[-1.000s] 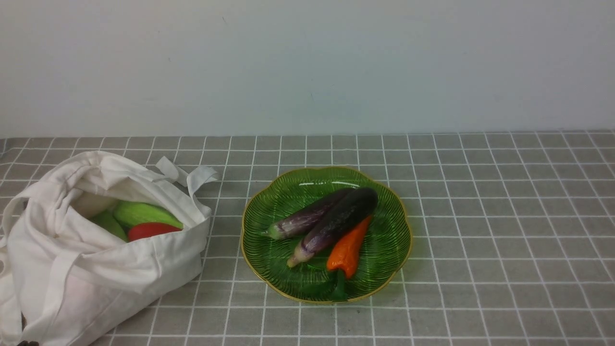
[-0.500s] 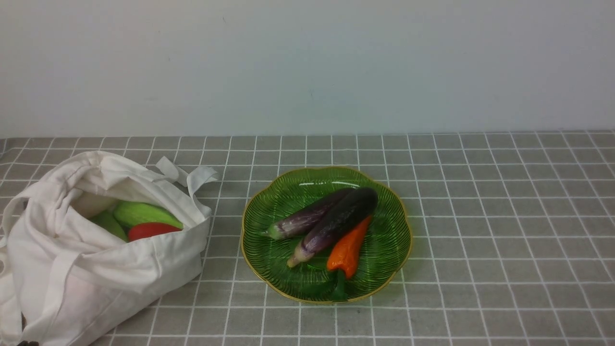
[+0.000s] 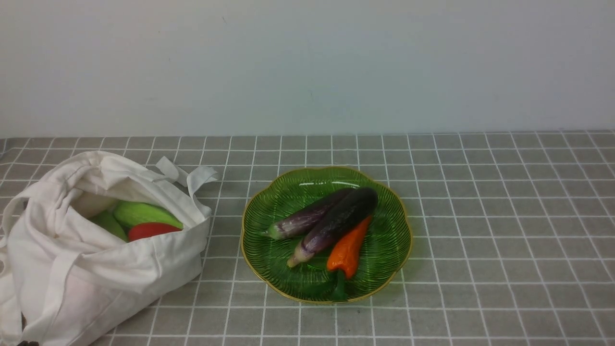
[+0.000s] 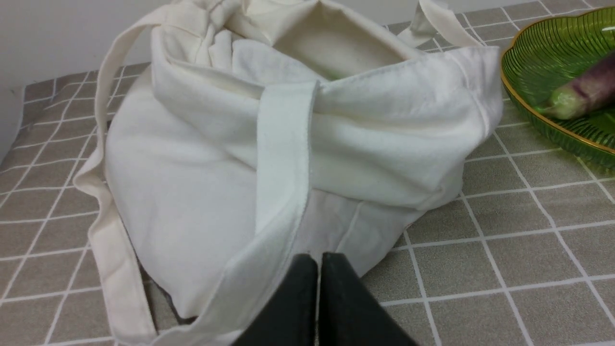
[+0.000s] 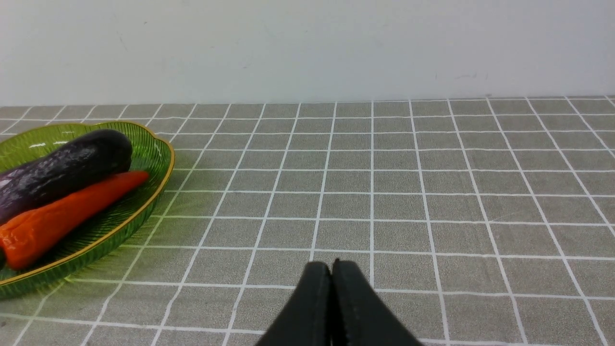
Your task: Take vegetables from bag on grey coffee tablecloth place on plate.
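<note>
Both grippers have their black fingers pressed together with nothing between them. Left gripper (image 4: 319, 262) sits low, just in front of the white cloth bag (image 3: 103, 250), whose broad strap (image 4: 283, 158) and folded front wall hide most of its contents from the wrist view. Right gripper (image 5: 331, 269) hovers over bare grey coffee tablecloth (image 3: 504, 230), well apart from the plate (image 3: 384, 250).

Inside the bag's open mouth lie a pale green vegetable (image 3: 146, 214) and a red one (image 3: 149, 230). On the green plate rest 2 purple eggplants (image 3: 336, 221) side by side, touching, with an orange pepper (image 3: 348, 250) against the nearer one. No writing or labels are legible.
</note>
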